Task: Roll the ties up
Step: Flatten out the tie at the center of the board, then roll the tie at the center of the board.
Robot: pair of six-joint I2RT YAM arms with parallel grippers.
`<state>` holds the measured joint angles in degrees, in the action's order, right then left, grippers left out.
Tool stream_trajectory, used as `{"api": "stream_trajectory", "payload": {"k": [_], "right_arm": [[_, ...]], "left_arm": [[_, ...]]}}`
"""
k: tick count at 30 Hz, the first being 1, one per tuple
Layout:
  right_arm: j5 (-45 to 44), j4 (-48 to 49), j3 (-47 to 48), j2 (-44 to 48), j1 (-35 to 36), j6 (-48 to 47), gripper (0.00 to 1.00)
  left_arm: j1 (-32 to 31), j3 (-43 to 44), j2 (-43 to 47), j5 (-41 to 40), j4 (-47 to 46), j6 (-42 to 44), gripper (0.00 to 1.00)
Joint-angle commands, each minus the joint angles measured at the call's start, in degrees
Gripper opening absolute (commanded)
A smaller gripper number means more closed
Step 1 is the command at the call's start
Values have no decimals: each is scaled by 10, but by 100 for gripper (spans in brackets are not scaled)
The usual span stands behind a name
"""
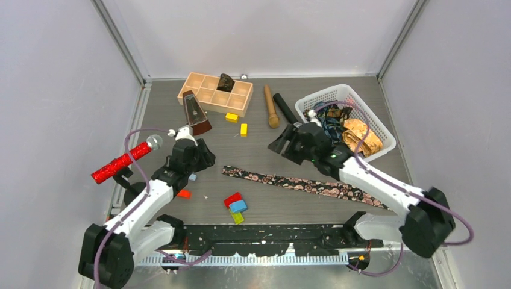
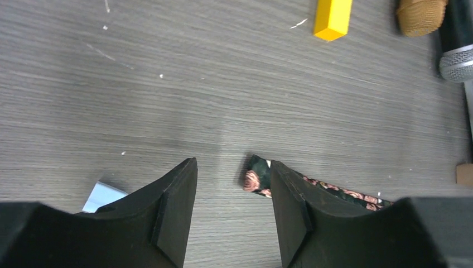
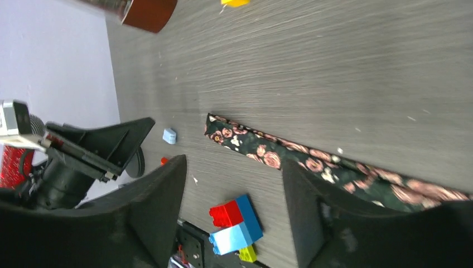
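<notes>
On the grey table (image 1: pixel 253 156) the black paisley tie (image 1: pixel 301 182) lies flat and unrolled, the white basket (image 1: pixel 328 91) of other ties behind its right half, the right gripper (image 3: pixel 234 162) open near its middle, and the left gripper (image 2: pixel 234 164) open and empty beside its left tip.

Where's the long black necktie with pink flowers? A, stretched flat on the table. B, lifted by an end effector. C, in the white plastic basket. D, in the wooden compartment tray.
A: the black necktie with pink flowers lies stretched flat on the grey table.
</notes>
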<state>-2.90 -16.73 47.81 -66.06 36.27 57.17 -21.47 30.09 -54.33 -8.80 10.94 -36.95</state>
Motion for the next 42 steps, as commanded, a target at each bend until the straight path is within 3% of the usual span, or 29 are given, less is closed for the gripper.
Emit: {"api": "stream_trajectory", "payload": {"k": [1, 4, 7, 12, 16, 23, 29, 36, 42], "right_arm": [[18, 190, 13, -79, 34, -16, 63], [68, 276, 18, -159, 43, -7, 53], [122, 364, 29, -244, 55, 18, 35], [158, 410, 66, -347, 80, 46, 15], [183, 461, 78, -414, 93, 72, 5], [185, 482, 79, -444, 105, 91, 0], [174, 480, 59, -443, 110, 94, 0], [184, 523, 49, -464, 113, 103, 0], [210, 540, 88, -491, 127, 97, 1]], "left_arm": [[54, -25, -26, 93, -91, -2, 50], [66, -29, -43, 123, -106, -1, 42], [66, -38, -53, 138, -134, 0, 33], [66, -62, -62, 155, -166, -12, 29], [66, -82, -64, 162, -192, -23, 25], [66, -92, -93, 170, -209, -32, 8], [66, -96, -122, 178, -228, -43, 2], [66, -94, -129, 168, -220, -46, 0], [67, -96, -71, 94, -147, -50, 0]]}}
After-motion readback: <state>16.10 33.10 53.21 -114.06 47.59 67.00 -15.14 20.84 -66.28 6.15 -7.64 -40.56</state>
